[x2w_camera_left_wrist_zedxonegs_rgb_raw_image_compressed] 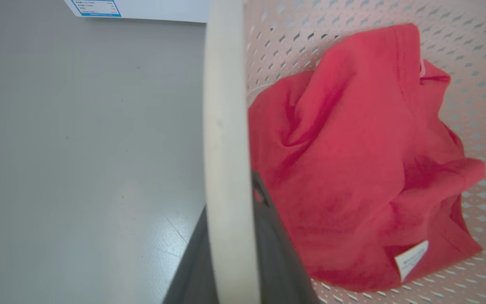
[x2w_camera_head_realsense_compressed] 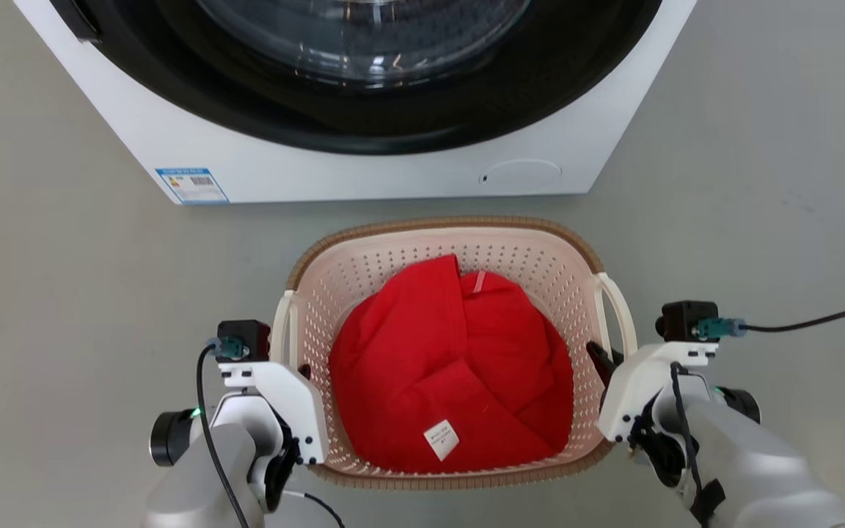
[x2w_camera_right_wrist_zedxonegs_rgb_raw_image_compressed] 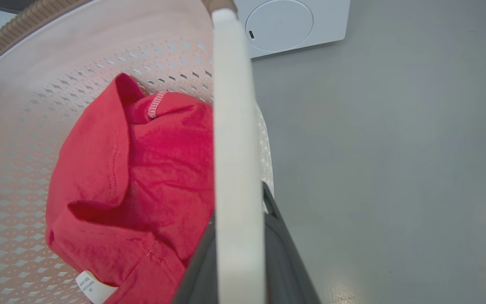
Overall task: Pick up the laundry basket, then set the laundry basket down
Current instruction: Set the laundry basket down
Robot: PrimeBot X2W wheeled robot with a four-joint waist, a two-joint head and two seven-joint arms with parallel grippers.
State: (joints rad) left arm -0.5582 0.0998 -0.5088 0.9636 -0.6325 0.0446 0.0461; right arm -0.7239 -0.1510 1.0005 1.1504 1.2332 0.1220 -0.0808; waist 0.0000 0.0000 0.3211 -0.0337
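Evidently the pick-up is past its grasping step: the left tool is clenched on the left white loop handle of the small cream-white perforated plastic laundry basket. It seemingly hangs above the grey floor just before the white front-loading washer, brown woven-look rim uppermost, a crumpled red garment inside. The right tool likewise pinches the right white loop handle. Next, I judge, both arms must lower together and level, lest it tilt.
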